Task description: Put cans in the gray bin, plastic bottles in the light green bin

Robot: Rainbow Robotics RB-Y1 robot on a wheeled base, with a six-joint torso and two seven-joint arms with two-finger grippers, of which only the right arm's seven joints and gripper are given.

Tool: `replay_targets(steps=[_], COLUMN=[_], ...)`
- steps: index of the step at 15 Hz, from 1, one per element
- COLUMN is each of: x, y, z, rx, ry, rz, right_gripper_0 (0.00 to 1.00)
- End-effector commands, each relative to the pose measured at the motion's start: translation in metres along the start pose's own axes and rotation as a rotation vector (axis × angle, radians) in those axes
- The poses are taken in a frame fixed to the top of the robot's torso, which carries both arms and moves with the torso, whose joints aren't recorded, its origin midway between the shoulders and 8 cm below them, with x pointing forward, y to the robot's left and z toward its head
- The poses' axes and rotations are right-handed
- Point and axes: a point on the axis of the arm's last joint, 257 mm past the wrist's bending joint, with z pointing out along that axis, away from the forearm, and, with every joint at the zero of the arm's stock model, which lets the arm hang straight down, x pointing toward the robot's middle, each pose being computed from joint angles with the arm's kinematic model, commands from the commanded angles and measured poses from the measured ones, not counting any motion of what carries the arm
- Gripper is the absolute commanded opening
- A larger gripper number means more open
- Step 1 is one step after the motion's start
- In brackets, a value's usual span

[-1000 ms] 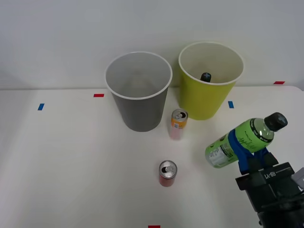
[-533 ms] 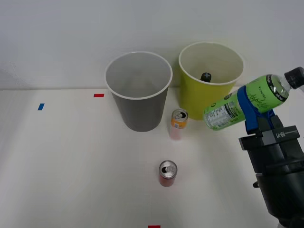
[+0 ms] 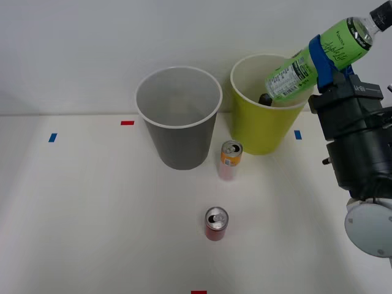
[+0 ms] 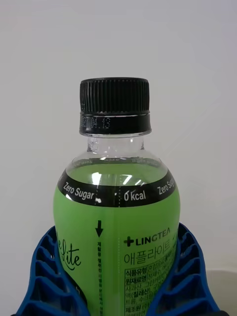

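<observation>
In the front view, my right gripper [image 3: 324, 61] holds the green bottle [image 3: 312, 59] in the air, its blue fingers [image 3: 321, 54] pinching the body at the middle. The bottle is tilted, with its base over the right side of the green bin [image 3: 263, 131] and its cap up and to the right, outside the rim. To do this step well, I think I should bring the bottle more over the centre of the opening and tip the base down before I let go, so it does not hit the rim and fall on the table. Inside the green bin I see one dark cap of another bottle [image 3: 265, 98]. The gray bin [image 3: 179, 144] beside it looks empty, as far as I can see into it. The orange can [image 3: 229, 159] stands just in front, between the two bins, and the red can [image 3: 215, 223] stands nearer to me, well apart from the bins.

In the wrist view, the bottle [image 4: 116, 217] stands between the two ribbed fingers [image 4: 47, 276], which press on both sides of the label. The black cap [image 4: 114, 104] is on.
</observation>
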Motion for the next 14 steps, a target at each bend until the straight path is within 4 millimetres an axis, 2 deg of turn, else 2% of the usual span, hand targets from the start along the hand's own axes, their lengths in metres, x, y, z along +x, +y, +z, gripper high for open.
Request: replay_targets(steps=[1,3,7,10,14], x=[0.008,0.009,0.025,0.039,0.032], y=[-0.025,-0.034,-0.043,-0.038,-0.028], z=[0.036,0.045,0.058,0.062,0.072], rx=[0.045,0.056,0.048,0.033,0.017], ry=[-0.034,-0.034,0.102,0.164,0.142], rz=[-0.071,-0.111,-0.205,-0.236,-0.228], right_gripper_0=[0.0,0.0,0.0,0.0,0.0])
